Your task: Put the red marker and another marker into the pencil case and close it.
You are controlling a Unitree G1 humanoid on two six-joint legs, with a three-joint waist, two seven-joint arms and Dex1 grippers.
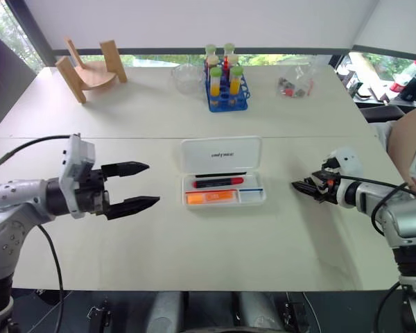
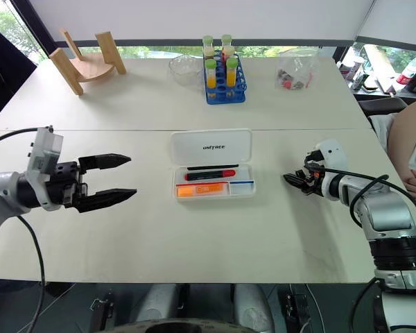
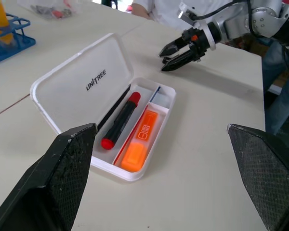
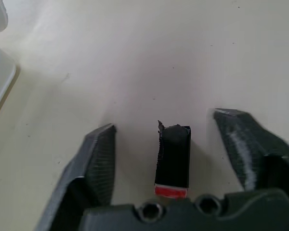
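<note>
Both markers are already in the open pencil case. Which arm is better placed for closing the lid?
Probably the left. The left gripper is open, empty and points at the pencil case. The right gripper sits low at the table, straddling a small black-and-red stub.

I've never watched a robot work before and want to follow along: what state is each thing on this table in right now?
pencil case: open, lid laid back flat
red marker: lying in the case, capped
orange marker: lying in the case, beside the red one
left gripper: jaws open, empty, off to the case's side
right gripper: jaws partly apart, holding nothing
tube rack: upright, tubes capped
</note>
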